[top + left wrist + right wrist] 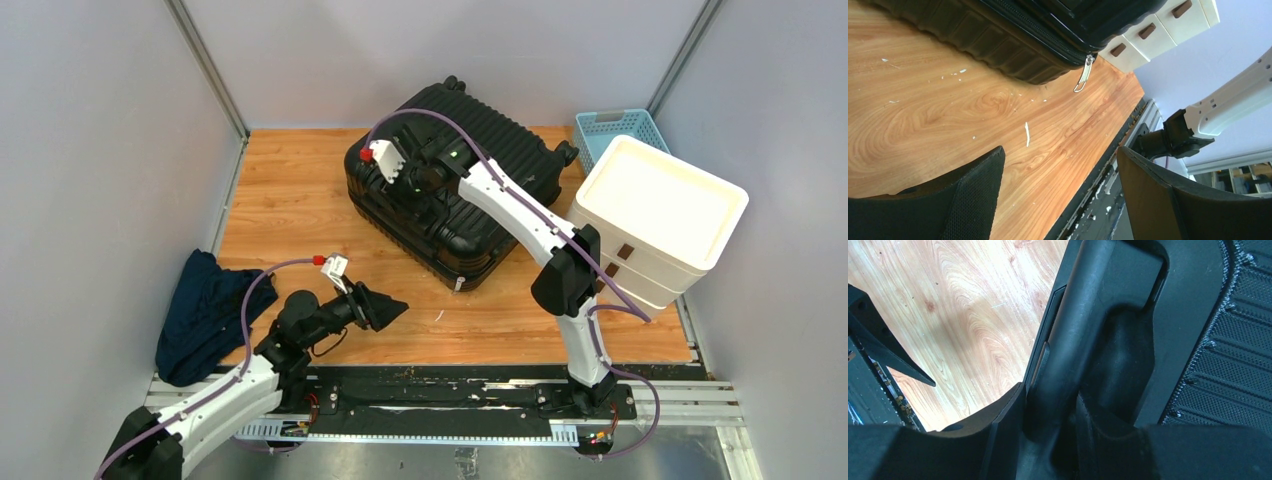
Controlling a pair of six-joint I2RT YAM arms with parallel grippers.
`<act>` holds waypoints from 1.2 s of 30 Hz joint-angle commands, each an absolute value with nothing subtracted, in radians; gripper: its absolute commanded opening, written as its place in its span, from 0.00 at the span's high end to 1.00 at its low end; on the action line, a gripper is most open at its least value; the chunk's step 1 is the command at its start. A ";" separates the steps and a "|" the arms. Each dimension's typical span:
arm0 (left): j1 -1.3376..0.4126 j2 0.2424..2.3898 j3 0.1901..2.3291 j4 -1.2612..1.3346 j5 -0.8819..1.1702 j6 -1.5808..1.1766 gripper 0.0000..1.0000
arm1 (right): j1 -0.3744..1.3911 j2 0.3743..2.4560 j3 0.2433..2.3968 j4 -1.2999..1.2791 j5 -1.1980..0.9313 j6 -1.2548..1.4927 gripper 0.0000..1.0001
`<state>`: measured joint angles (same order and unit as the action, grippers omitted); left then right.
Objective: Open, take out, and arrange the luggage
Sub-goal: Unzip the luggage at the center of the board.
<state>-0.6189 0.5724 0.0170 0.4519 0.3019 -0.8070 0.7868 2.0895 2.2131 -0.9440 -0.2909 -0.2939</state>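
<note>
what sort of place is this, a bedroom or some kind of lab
Most likely a robot test cell, not a home: grey panel walls box in a wooden tabletop, two arms are bolted to a rail at its edge, and the luggage looks staged.

The luggage point(515, 145) lies on the table point(290, 200), drawers point(660, 200) at its right.

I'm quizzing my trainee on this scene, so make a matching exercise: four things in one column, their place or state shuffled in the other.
1 left hand
2 right hand
3 blue basket
4 dark cloth

A closed around luggage handle
B left edge of table
C open, empty
D far right, behind drawer unit

Pairs: 1-C, 2-A, 3-D, 4-B
</note>
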 commanded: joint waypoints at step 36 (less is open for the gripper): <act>-0.627 0.548 -0.015 0.566 0.292 -0.803 0.15 | 0.801 2.121 2.308 -0.996 -0.341 -0.336 1.00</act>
<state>-0.6193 0.5209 0.0158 0.5385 0.2699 -0.8227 0.7845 2.1490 2.3001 -0.9764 -0.2558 -0.2249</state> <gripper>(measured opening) 0.850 0.141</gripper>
